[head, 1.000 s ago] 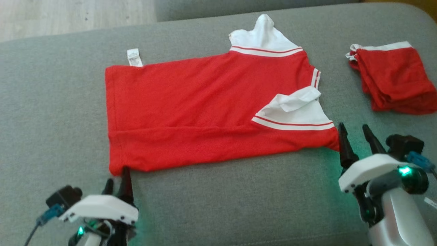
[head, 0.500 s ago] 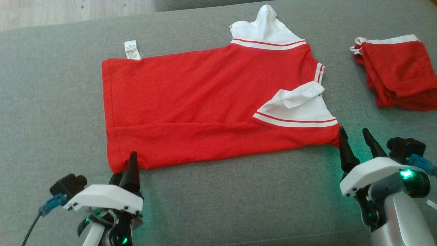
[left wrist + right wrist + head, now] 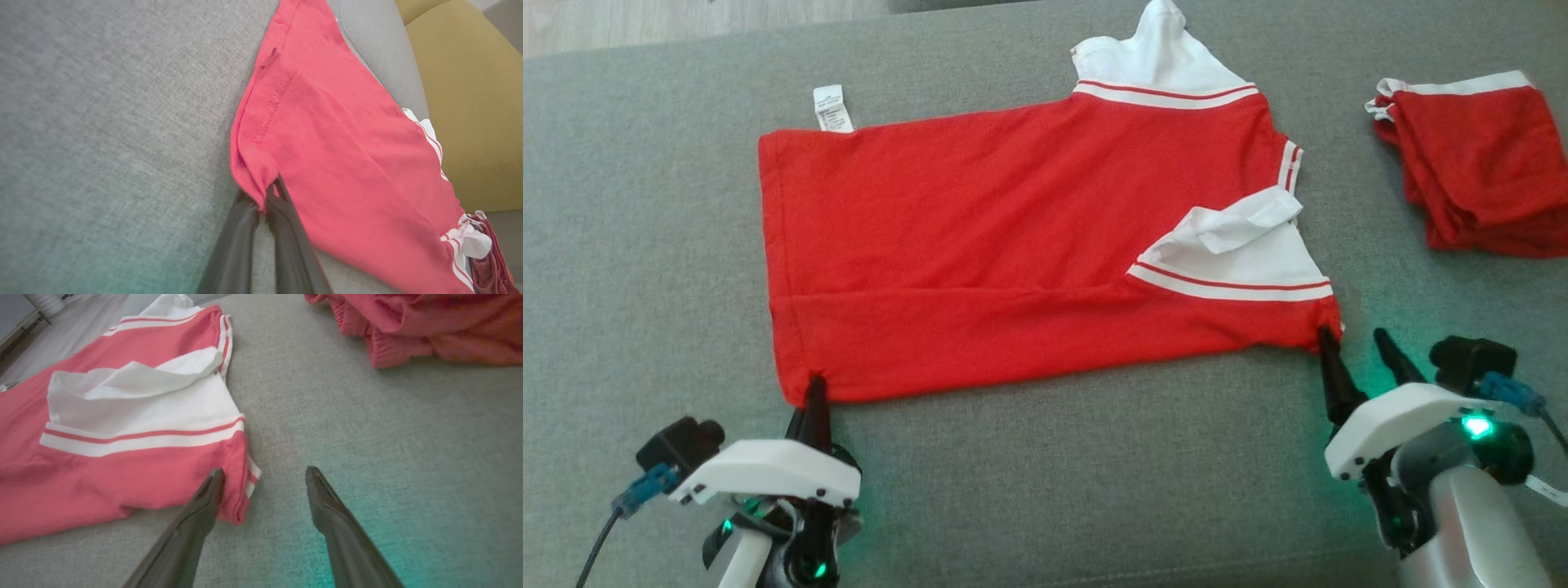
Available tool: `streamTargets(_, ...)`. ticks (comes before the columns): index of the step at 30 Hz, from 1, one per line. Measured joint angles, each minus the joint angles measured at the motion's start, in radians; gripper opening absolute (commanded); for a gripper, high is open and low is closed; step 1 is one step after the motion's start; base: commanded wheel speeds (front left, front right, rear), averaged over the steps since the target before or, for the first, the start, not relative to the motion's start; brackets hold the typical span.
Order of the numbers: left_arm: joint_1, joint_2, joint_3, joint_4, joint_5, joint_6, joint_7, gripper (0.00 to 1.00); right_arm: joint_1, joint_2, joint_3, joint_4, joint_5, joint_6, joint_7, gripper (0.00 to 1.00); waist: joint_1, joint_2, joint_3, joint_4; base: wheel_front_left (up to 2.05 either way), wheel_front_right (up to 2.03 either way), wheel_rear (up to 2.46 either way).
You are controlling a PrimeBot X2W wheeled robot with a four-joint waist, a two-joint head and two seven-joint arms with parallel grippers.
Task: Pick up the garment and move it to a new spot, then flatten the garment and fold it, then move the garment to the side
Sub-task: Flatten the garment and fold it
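garment (image 3: 1013,245) lies spread on the cushion (image 3: 645,245), a folded pile (image 3: 1478,163) well apart to its right

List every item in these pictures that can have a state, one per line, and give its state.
red shirt: spread flat on the grey cushion.
left gripper: shut on the red shirt's near hem corner.
right gripper: open, at the shirt's near sleeve-side corner.
care label: sticking out past the shirt's far edge.
second red garment: folded, lying apart at the right.
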Motion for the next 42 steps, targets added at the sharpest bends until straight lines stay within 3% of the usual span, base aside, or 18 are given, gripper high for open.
streamTargets(6,-0.017,-0.005,0.000,0.011,0.003,-0.007,-0.020,0.00,-0.042,0.000,0.045,0.063,0.065,0.000,0.026,1.00,-0.0001,0.0000,0.001,0.010,0.00,0.00,0.00)
streamTargets(7,-0.017,-0.006,0.000,0.013,0.003,-0.009,-0.026,0.00,-0.049,0.000,0.053,0.070,0.076,0.000,0.030,0.78,0.0000,0.0000,0.000,0.011,0.00,0.00,0.00)
streamTargets(8,-0.017,-0.007,0.000,0.015,0.003,-0.012,-0.026,0.00,-0.056,0.000,0.059,0.079,0.085,0.000,0.030,0.48,0.0000,0.0000,-0.002,0.013,0.00,0.00,0.00)
streamTargets(9,-0.017,-0.007,0.000,0.016,0.003,-0.014,-0.028,0.00,-0.062,0.000,0.062,0.084,0.096,0.000,0.030,0.33,0.0000,0.0000,-0.005,0.014,0.00,0.00,0.00)
streamTargets(10,-0.017,-0.008,0.000,0.017,0.003,-0.015,-0.035,0.00,-0.066,0.000,0.065,0.091,0.108,0.000,0.031,0.00,0.0000,0.0000,-0.008,0.016,0.00,0.00,0.00)
streamTargets(19,-0.017,0.000,0.001,-0.017,0.022,-0.041,-0.060,0.00,-0.125,0.000,0.056,0.064,0.149,0.000,0.059,0.00,-0.0001,0.0000,-0.047,0.020,0.00,0.00,0.00)
streamTargets(23,-0.004,0.020,-0.002,-0.106,0.033,-0.041,-0.059,0.00,-0.123,0.000,0.012,-0.038,0.160,0.000,0.149,0.00,-0.0001,0.0000,-0.080,0.027,0.00,0.00,0.00)
streamTargets(31,0.186,0.060,-0.046,-0.198,0.058,-0.024,-0.045,0.00,0.131,0.002,-0.075,-0.220,0.156,0.000,0.258,0.00,-0.0003,0.0000,-0.113,0.039,0.00,0.00,0.00)
streamTargets(37,0.251,0.059,-0.068,-0.199,0.069,-0.009,-0.055,0.00,0.244,0.004,-0.081,-0.246,0.195,0.000,0.257,0.00,-0.0002,0.0000,-0.121,0.031,0.00,0.00,0.00)
streamTargets(38,0.252,0.058,-0.067,-0.192,0.072,-0.005,-0.060,0.00,0.254,0.004,-0.077,-0.244,0.195,0.000,0.253,0.12,-0.0002,0.0000,-0.122,0.029,0.00,0.00,0.00)
streamTargets(39,0.254,0.058,-0.068,-0.183,0.074,-0.003,-0.062,0.16,0.260,0.005,-0.073,-0.238,0.195,0.000,0.241,0.36,-0.0002,0.0000,-0.123,0.027,0.00,0.00,0.00)
streamTargets(40,0.255,0.059,-0.069,-0.172,0.082,0.001,-0.070,0.62,0.265,0.005,-0.068,-0.230,0.195,0.000,0.231,0.99,-0.0002,0.0000,-0.125,0.024,0.00,0.00,0.00)
streamTargets(41,0.255,0.059,-0.071,-0.162,0.093,0.001,-0.070,1.00,0.272,0.005,-0.063,-0.226,0.195,0.000,0.221,1.00,-0.0002,0.0000,-0.126,0.022,0.00,0.00,0.00)
streamTargets(42,0.256,0.059,-0.073,-0.154,0.099,0.002,-0.074,1.00,0.277,0.005,-0.059,-0.219,0.195,0.000,0.212,1.00,-0.0002,0.0000,-0.127,0.020,0.00,0.00,0.00)
